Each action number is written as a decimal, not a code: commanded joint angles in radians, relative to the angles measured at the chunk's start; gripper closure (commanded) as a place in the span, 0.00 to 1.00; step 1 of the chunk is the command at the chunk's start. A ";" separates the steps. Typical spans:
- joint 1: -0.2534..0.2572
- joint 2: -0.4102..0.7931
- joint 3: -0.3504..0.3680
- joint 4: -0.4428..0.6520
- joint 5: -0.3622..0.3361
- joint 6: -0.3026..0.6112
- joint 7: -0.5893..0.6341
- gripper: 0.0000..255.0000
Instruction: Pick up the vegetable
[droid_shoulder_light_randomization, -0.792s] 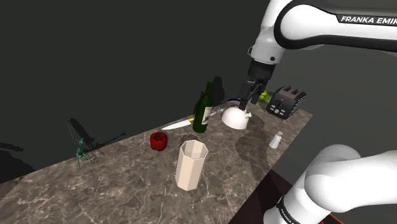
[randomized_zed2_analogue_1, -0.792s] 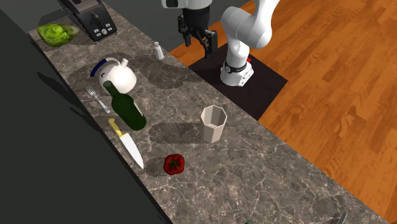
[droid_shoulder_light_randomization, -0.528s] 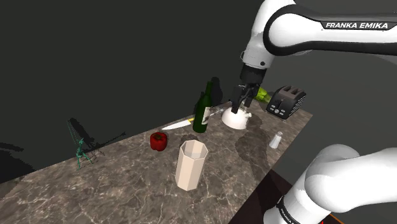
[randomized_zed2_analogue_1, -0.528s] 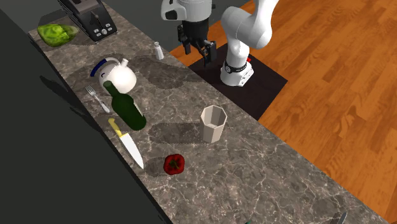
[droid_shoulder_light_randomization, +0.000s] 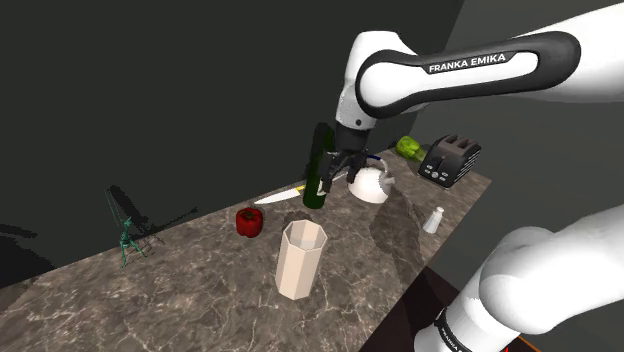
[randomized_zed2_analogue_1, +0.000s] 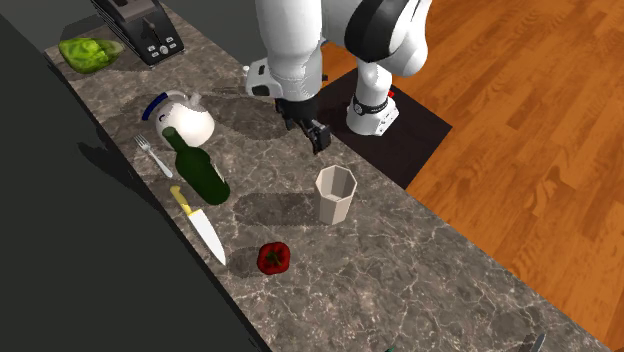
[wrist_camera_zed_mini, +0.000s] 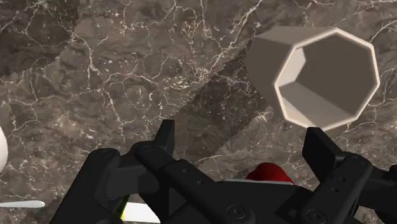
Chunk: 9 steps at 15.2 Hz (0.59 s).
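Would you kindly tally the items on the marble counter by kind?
Vegetables: 2, red pepper, lettuce
Cutlery: 2, knife, fork
Vessels: 3, bottle, cup, teapot
Toaster: 1
Shaker: 1
Wire figure: 1
Total: 10

I work at a kitchen counter in a home. A dark marbled worktop (randomized_zed2_analogue_1: 420, 270) runs from the upper left to the lower right of the second exterior view. It carries a toaster (randomized_zed2_analogue_1: 138, 27), a white teapot (randomized_zed2_analogue_1: 186, 120), a green bottle (randomized_zed2_analogue_1: 198, 168), a knife (randomized_zed2_analogue_1: 205, 235) and a fork (randomized_zed2_analogue_1: 152, 155). Plank wood flooring (randomized_zed2_analogue_1: 540, 150) lies along the right side.
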 joint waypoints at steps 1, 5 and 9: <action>-0.001 0.071 0.023 0.019 0.003 0.052 0.036 0.00; -0.003 0.225 0.065 0.074 -0.008 0.150 0.112 0.00; -0.003 0.387 0.098 0.150 -0.041 0.231 0.195 0.00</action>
